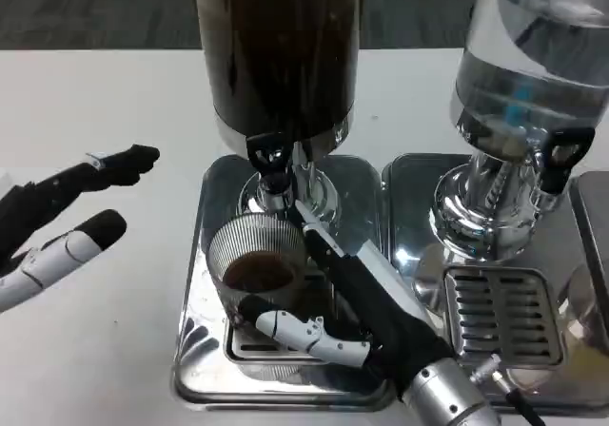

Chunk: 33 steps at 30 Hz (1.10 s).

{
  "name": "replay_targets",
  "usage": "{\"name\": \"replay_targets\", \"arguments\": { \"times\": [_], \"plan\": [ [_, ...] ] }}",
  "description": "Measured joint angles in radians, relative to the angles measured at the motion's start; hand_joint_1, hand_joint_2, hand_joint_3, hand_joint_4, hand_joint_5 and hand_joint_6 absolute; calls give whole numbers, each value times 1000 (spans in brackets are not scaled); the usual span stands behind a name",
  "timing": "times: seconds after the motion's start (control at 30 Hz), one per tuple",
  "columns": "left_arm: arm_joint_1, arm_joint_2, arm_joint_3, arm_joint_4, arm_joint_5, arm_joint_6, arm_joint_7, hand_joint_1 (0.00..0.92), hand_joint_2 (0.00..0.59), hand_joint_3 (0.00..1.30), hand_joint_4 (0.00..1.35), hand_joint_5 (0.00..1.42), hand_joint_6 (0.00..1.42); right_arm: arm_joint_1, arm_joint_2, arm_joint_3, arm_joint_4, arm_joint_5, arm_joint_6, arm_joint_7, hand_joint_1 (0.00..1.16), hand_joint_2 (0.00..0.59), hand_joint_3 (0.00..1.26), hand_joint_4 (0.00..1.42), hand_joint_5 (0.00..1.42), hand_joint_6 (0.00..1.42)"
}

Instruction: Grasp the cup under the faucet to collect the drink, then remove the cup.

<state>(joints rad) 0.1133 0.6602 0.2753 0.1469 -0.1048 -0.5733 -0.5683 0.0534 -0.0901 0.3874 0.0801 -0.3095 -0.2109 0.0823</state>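
You won't find any readable text, label, brand or number on anything in this view

Your ribbed clear cup (258, 260) stands upright under the black faucet (269, 155), dark drink pooled at its bottom

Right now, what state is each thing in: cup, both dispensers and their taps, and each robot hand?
Cup: upright under the dark dispenser's tap, partly filled with dark drink.
Dark dispenser: holds dark liquid.
Its tap: no stream visible.
Clear dispenser: holds clear liquid.
Its tap: nothing beneath it.
Right robot hand: holds the cup.
Left robot hand: open, off to the side, holding nothing.
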Motion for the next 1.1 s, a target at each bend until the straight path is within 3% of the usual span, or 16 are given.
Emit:
{"name": "replay_targets", "arguments": {
  "times": [0.87, 1.1],
  "plan": [
    [-5, 0, 0, 24, 0, 0, 0, 0, 137, 222, 180, 182, 140, 2, 1, 1, 21, -16, -18, -17, 488, 190, 0, 0, 0, 12],
    [-5, 1, 0, 24, 0, 0, 0, 0, 143, 231, 193, 182, 140, -12, 2, 4, 33, -27, -16, -19, 533, 184, 0, 0, 0, 4]
  ]
}}
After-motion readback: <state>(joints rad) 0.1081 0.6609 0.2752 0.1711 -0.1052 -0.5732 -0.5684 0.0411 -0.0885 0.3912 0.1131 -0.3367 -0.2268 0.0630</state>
